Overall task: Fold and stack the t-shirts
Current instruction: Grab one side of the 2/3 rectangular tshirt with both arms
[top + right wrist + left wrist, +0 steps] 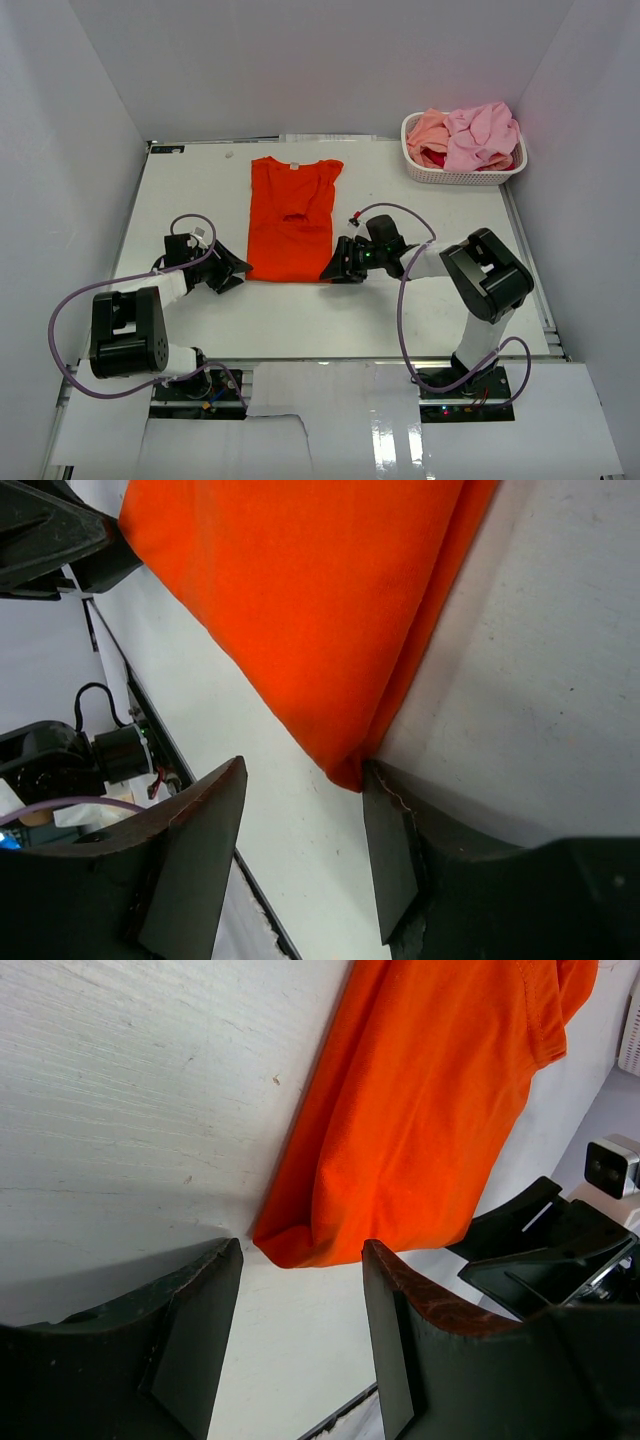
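The white table (200,190) bears an orange-red t-shirt (292,222) lying flat mid-surface (collar toward the far edge). A white basket (460,176) stands at its far right corner.

Left arm (170,287) reaches low toward centre, jaws parted. Right arm (425,262) mirrors it, elbow high, wrist dipped, jaws parted too, both pairs pointing inward.
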{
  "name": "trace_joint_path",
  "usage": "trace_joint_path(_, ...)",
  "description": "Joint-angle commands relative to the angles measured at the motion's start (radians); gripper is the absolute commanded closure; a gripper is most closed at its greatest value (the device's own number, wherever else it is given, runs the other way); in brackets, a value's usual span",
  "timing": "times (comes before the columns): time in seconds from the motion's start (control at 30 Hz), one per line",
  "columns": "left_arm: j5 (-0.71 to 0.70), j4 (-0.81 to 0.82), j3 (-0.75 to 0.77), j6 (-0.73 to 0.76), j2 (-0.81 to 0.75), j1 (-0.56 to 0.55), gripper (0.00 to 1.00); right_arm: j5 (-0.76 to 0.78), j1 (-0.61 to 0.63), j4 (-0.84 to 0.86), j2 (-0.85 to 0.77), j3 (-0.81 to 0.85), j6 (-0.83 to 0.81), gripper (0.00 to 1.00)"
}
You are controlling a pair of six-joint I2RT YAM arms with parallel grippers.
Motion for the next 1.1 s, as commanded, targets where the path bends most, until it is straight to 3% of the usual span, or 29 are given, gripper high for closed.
trace_joint_path(0.0,-0.103,-0.050,-0.019,0.039,0.018,0.004,0.37,0.059,0.005,0.019,0.035,-0.010,0.008,0.43)
trace_joint_path(0.1,-0.106,-0.051,-0.019,0.041,0.018,0.004,0.37,0.068,0.005,0.019,0.043,-0.007,0.010,0.52)
trace_joint_path(0.23,-0.108,-0.050,-0.019,0.041,0.022,0.004,0.37,0.062,0.006,0.016,0.053,0.000,0.008,0.77)
trace_joint_path(0.3,-0.111,-0.050,-0.018,0.041,0.023,0.003,0.37,0.064,0.005,0.012,0.053,-0.002,0.007,0.79)
trace_joint_path(0.43,-0.116,-0.050,-0.016,0.042,0.023,0.003,0.37,0.067,0.006,0.001,0.056,0.003,-0.002,0.92)
trace_joint_path(0.5,-0.120,-0.048,-0.018,0.042,0.023,0.003,0.37,0.064,0.005,-0.001,0.058,0.007,-0.002,0.92)
trace_joint_path(0.73,-0.113,-0.033,-0.019,0.044,0.052,0.003,0.60,0.064,0.005,-0.010,0.060,0.016,-0.010,0.92)
trace_joint_path(1.07,-0.060,-0.011,-0.018,0.045,0.099,0.003,0.54,0.058,0.005,-0.020,0.073,0.027,-0.019,0.92)
